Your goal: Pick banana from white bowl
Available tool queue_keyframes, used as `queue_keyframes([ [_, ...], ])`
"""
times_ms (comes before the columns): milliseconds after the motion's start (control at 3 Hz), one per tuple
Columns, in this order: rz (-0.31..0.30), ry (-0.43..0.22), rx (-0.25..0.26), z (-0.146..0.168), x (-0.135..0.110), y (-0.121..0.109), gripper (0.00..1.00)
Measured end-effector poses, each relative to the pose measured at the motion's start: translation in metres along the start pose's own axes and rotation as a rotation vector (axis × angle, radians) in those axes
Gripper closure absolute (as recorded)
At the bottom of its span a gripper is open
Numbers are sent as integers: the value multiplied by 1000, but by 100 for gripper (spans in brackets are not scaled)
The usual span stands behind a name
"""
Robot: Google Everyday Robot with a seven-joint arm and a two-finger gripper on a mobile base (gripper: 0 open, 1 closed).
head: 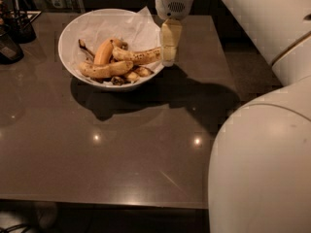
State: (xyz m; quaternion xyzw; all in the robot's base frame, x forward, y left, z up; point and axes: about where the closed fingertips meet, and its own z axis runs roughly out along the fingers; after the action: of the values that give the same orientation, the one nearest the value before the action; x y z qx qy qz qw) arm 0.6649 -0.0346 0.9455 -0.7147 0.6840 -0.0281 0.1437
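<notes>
The white bowl [66,39] stands at the table's far left, lined with crinkled white paper [141,25]. The banana [138,56], long, dull yellow and brown-speckled, lies across the bowl's right side with one end at the rim. A smooth orange-yellow banana [103,51] and a plainer curved banana [104,70] lie to its left. My gripper [168,59] hangs down at the bowl's right rim, right at the speckled banana's right end.
The bowl stands on a brown glossy table [121,144]. Dark objects [9,47] and a dark holder [22,25] stand at the far left edge. My white arm and body [262,169] fill the right side. Small dark banana pieces [116,80] lie in the bowl's front.
</notes>
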Motion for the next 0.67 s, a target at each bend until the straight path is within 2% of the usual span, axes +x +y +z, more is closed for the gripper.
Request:
queue_keyframes([
  [333,-19,17,27,-7,-15,2,0],
  [667,-32,18,24,-8,-28,6,13],
])
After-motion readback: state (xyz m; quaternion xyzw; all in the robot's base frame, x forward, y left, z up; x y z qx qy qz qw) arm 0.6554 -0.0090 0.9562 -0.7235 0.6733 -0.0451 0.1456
